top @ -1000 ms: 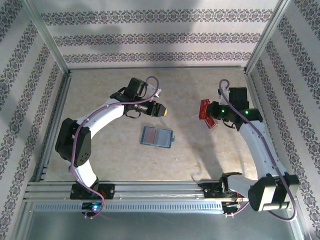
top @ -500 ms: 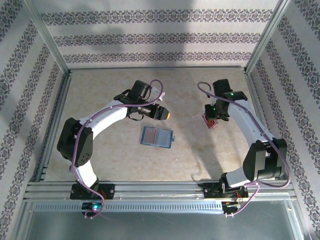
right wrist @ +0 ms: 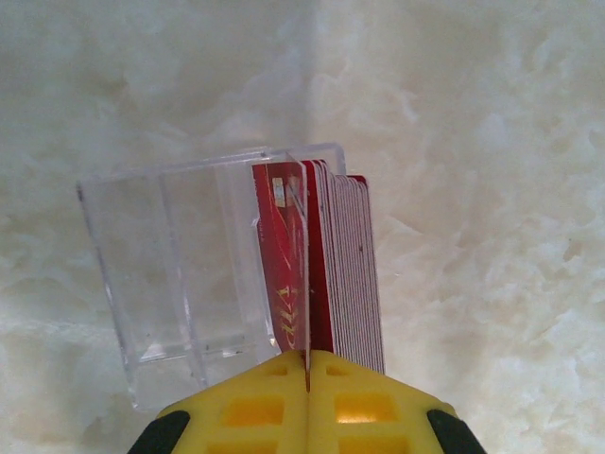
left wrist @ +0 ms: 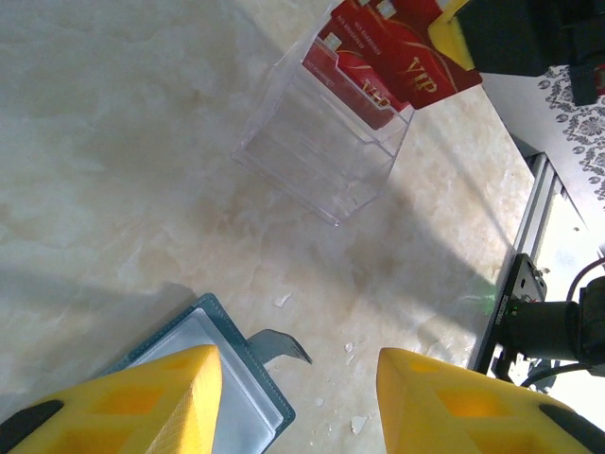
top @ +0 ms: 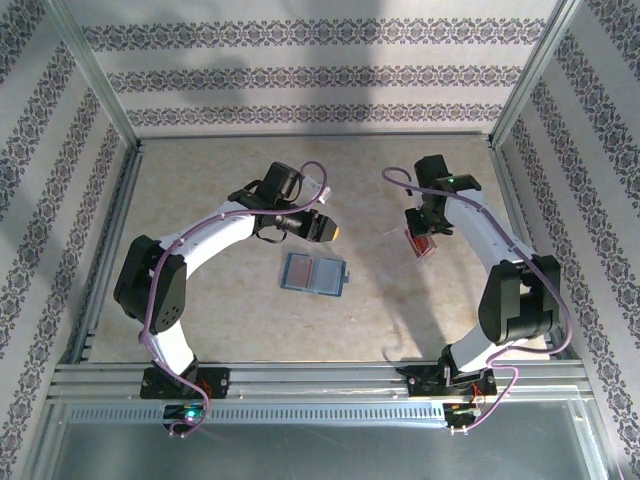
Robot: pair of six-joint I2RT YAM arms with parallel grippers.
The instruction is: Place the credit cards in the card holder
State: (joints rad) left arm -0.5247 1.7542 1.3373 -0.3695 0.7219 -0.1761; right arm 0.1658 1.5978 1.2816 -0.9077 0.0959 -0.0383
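The card holder (top: 314, 274) lies open on the table, teal with pale pockets; its corner (left wrist: 227, 378) and strap tab (left wrist: 274, 345) appear in the left wrist view. My left gripper (top: 335, 230) hovers just beyond its far right corner, jaws open and empty (left wrist: 298, 407). The red credit cards (right wrist: 345, 274) stand stacked on edge in a clear box (right wrist: 180, 274), seen from above at the right (top: 424, 247). My right gripper (right wrist: 307, 374) is shut on the thin edge of one credit card at the stack's left side. The left wrist view shows the cards (left wrist: 378, 57) under that gripper (left wrist: 492, 33).
Metal rails (top: 300, 380) run along the near edge and patterned walls (top: 300, 75) close the back and sides. The clear box's empty half (left wrist: 321, 151) faces the card holder. Small white flecks (left wrist: 354, 421) dot the marble table.
The right arm has folded in over the card box, wrist turning down onto the stack; the box stayed in place. The left gripper edged a little to the right.
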